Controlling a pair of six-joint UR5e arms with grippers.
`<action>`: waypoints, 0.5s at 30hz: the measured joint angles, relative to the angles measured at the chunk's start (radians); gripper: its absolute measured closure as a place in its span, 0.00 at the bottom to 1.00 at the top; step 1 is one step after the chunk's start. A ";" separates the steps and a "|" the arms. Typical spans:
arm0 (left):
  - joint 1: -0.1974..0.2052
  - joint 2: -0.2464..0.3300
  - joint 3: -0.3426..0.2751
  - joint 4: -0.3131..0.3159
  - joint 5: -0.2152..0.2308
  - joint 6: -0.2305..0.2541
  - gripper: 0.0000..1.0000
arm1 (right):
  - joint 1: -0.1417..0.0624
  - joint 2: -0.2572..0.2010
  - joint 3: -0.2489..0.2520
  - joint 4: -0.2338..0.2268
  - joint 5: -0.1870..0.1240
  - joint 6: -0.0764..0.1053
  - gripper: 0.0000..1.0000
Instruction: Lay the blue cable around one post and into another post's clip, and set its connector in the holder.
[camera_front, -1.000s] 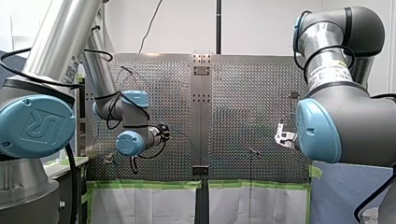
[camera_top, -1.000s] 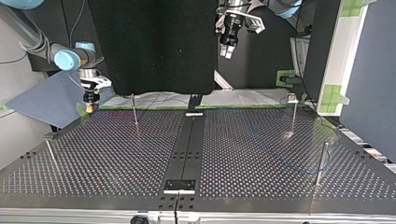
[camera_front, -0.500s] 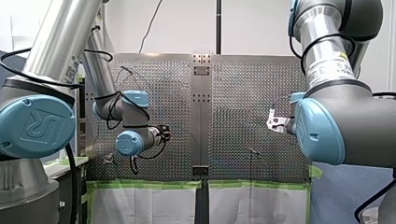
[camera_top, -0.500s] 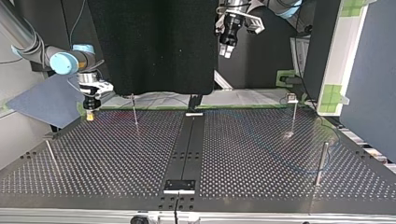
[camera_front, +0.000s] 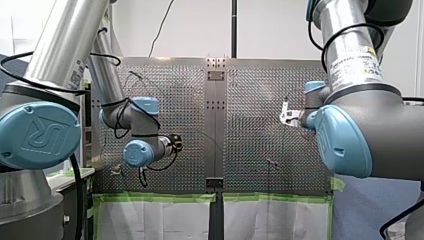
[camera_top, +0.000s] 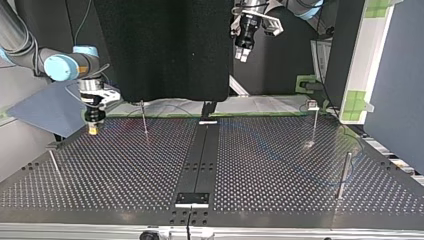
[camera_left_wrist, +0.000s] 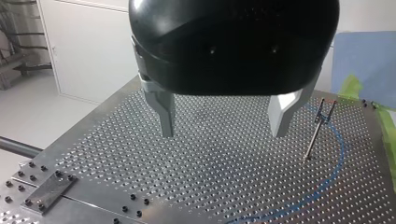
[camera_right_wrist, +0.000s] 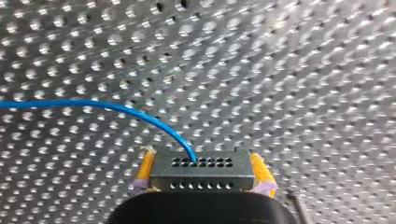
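Note:
In the right wrist view my right gripper (camera_right_wrist: 201, 186) is shut with its yellow pads (camera_right_wrist: 145, 167) on a dark grey connector block (camera_right_wrist: 201, 170). The blue cable (camera_right_wrist: 112, 108) leaves the block's top and curves away over the perforated plate. At the top view's left, the same gripper (camera_top: 93, 129) hangs just above the plate, near a thin post (camera_top: 144, 119). My left gripper (camera_left_wrist: 223, 126) is open and holds nothing, high over the table (camera_top: 241, 53). Ahead of it stands a post with a clip (camera_left_wrist: 322, 122), and the cable (camera_left_wrist: 340, 151) runs on the plate around it.
More thin posts stand at the top view's right (camera_top: 314, 122), near right (camera_top: 343, 175) and near left (camera_top: 54, 165). A dark centre strip (camera_top: 200, 155) with a bracket (camera_top: 192, 199) runs down the plate. A blue sheet (camera_top: 45, 107) lies beyond the table's far left corner.
My right arm has carried the connector up and to the left in the front view, nearer in the top view. My left arm has not moved.

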 joint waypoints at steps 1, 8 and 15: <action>0.000 0.000 0.000 -0.001 0.000 0.000 0.00 | 0.001 -0.007 0.000 0.003 0.005 0.000 1.00; 0.000 0.000 0.000 -0.008 0.000 0.000 0.00 | -0.005 -0.062 0.000 0.037 0.037 -0.001 1.00; 0.002 0.000 0.000 -0.012 0.005 0.000 0.00 | -0.014 -0.085 0.000 0.066 0.037 -0.037 1.00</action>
